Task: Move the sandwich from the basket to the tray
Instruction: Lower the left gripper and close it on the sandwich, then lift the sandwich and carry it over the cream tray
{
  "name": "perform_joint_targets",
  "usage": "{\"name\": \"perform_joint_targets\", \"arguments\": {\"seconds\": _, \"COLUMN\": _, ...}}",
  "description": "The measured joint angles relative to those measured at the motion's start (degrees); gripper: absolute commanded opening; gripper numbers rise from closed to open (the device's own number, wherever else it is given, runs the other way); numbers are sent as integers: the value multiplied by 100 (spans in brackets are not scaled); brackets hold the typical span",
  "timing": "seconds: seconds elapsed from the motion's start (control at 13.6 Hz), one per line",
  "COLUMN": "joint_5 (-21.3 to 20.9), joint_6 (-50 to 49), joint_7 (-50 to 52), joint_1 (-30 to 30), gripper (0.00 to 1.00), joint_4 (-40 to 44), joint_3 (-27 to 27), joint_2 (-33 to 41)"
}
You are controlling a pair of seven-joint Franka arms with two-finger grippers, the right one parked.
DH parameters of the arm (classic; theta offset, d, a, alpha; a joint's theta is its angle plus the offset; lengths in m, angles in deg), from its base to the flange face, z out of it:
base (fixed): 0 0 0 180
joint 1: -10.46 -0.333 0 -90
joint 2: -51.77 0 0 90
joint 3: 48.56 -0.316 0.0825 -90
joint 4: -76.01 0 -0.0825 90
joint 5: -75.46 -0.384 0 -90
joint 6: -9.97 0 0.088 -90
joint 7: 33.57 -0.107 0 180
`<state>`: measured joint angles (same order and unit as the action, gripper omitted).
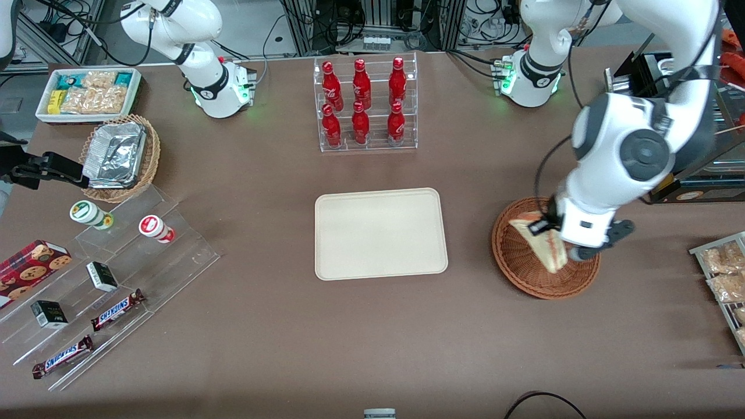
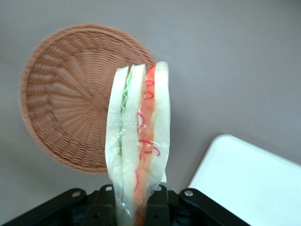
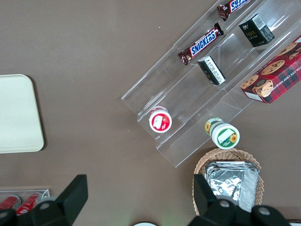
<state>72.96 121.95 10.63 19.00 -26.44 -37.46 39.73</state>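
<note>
Front view: the left gripper (image 1: 557,238) is clamped on the sandwich (image 1: 544,243), lifted above the wicker basket (image 1: 527,270). The cream tray (image 1: 381,233) lies at 9 o'clock — toward the parked arm's end.

Left wrist view: the sandwich (image 2: 138,141) stands on edge, its long axis pointing away from the fingers — clear of the basket (image 2: 66,99), tray corner (image 2: 249,183) near.

Right wrist view: the tray's edge (image 3: 19,115), the snack stand and the foil pack in its basket.

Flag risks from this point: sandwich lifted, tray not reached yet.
Claw shut on the sandwich at one end only, so the wrapped wedge hangs free above the basket; it could swing or slip out during transfer. The tray has a low rim; a tilted release might tip the sandwich over.
</note>
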Motion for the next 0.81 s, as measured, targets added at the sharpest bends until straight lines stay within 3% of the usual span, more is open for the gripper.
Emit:
{"name": "perform_joint_targets", "arguments": {"seconds": 0.37, "joint_5": -281, "joint_6": 16, "joint_7": 160, "joint_1": 1321, "gripper": 0, "joint_4": 353, "joint_3": 38, "joint_2": -665}}
{"name": "perform_joint_targets", "arguments": {"seconds": 0.81, "joint_5": -338, "joint_6": 117, "joint_7": 737, "joint_1": 2560, "gripper": 0, "joint_4": 1627, "joint_3": 35, "joint_2": -2211}}
